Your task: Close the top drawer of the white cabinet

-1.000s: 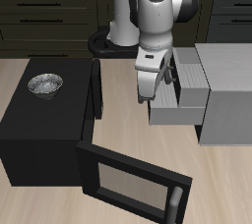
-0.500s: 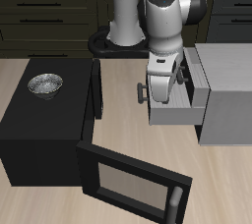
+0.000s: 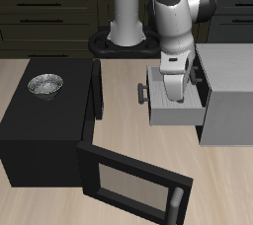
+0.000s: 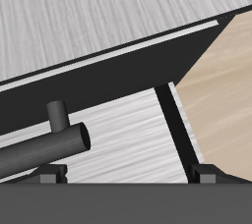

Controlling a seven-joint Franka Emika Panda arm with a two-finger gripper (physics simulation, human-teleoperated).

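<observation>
The white cabinet (image 3: 229, 91) stands on the table beside the black microwave. Its top drawer (image 3: 174, 112) is nearly shut; the drawer below it is pulled out toward the microwave, with its small grey bar handle (image 3: 141, 93) on the front panel. My gripper (image 3: 171, 95) hangs over the open drawer, just behind the front panel. In the wrist view the top drawer's handle (image 4: 44, 147) shows close by as a dark bar on a post against the pale drawer panel (image 4: 128, 135). My gripper (image 4: 126, 177) is open and empty, with its fingertips (image 4: 47, 176) far apart.
The black microwave (image 3: 40, 125) has its windowed door (image 3: 133, 182) swung open toward the table's front edge. A metal bowl (image 3: 44, 85) sits on top of it. Dark kitchen units (image 3: 49, 12) run behind the table.
My gripper has moved from in front of the drawer's front panel to above the open drawer, toward the cabinet. The top drawer has slid in toward the cabinet.
</observation>
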